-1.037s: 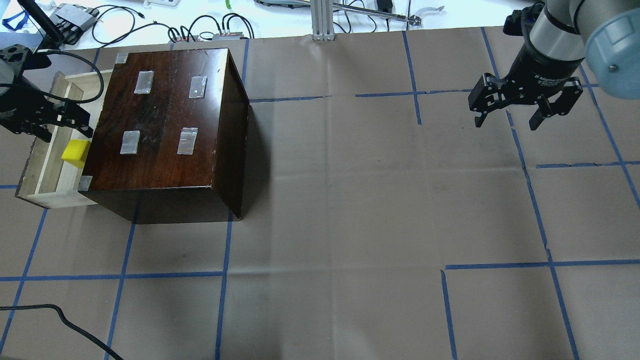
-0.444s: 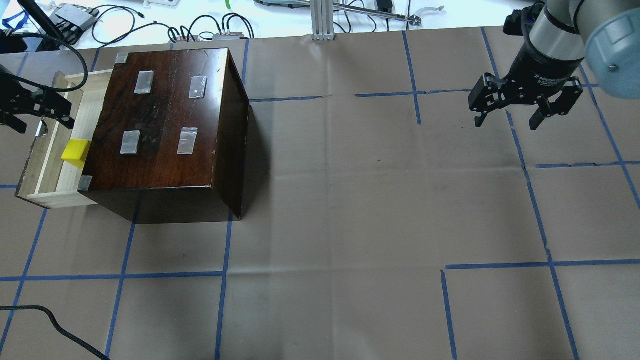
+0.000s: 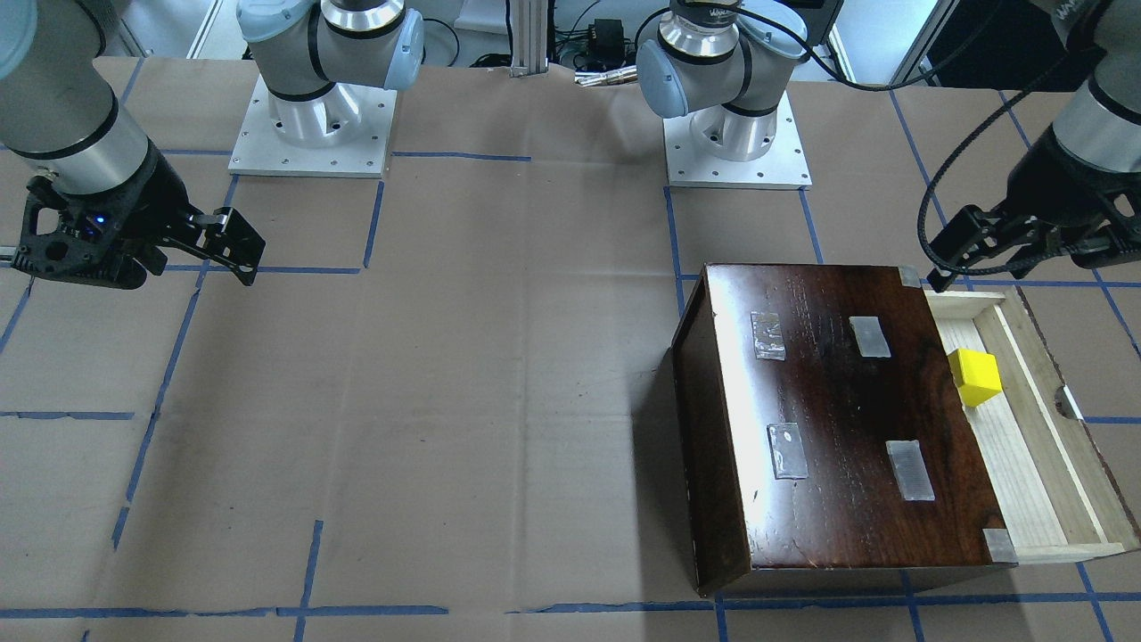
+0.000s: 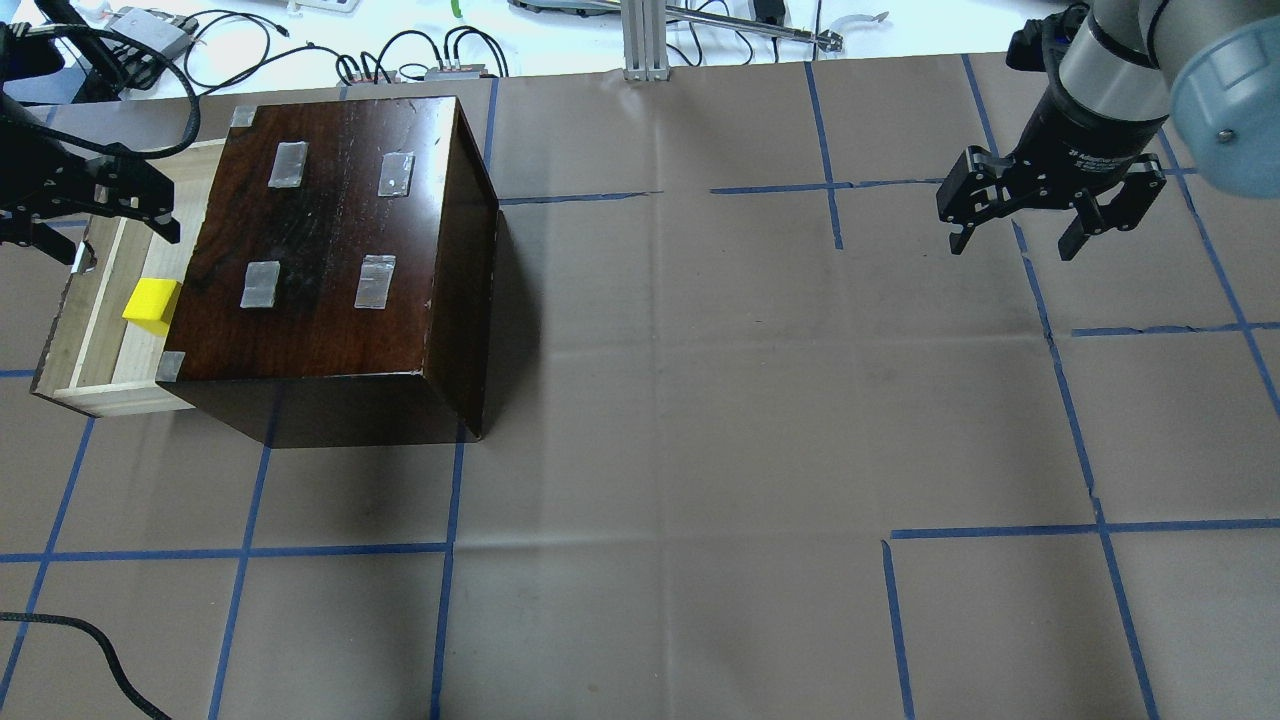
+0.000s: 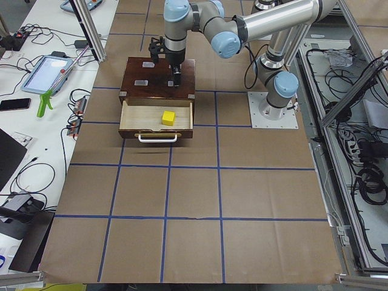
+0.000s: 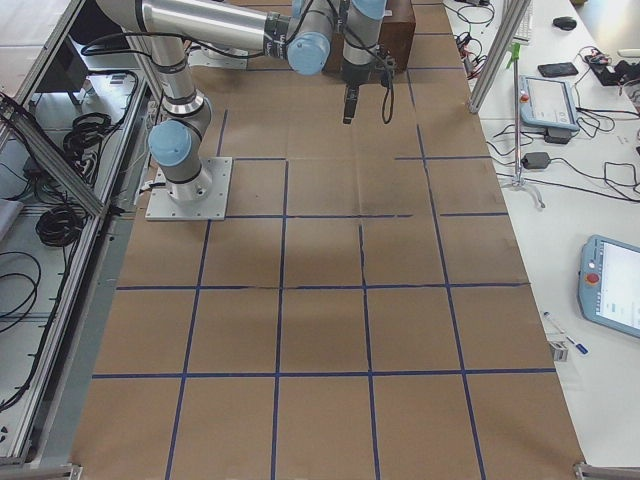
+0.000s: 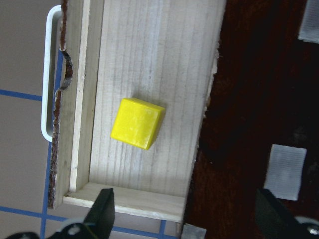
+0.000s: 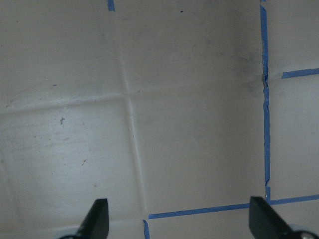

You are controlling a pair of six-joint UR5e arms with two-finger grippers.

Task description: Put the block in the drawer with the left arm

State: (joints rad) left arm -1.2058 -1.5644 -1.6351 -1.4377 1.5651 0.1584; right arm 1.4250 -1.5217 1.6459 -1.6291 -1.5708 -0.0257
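Observation:
The small yellow block point(image 4: 152, 304) lies inside the open pale-wood drawer point(image 4: 62, 340), which is pulled out of the dark-brown box point(image 4: 330, 240). In the left wrist view the block point(image 7: 137, 123) rests on the drawer floor point(image 7: 149, 59), free of the fingers. My left gripper point(image 4: 105, 235) is open and empty, and it hovers above the drawer's far end, beside the box. It also shows in the front view point(image 3: 1025, 254), above the block point(image 3: 974, 376). My right gripper point(image 4: 1012, 245) is open and empty over bare brown paper at the far right point(image 8: 179, 216).
Cables and small devices point(image 4: 150, 40) lie along the far table edge, with an aluminium post point(image 4: 645, 40) at the middle. A loose black cable point(image 4: 60, 630) lies at the front left. Blue tape lines cross the brown paper.
My left gripper, open, has lifted off the drawer and shifted toward its far end. The block stays where it lay in the drawer. The right arm has not moved.

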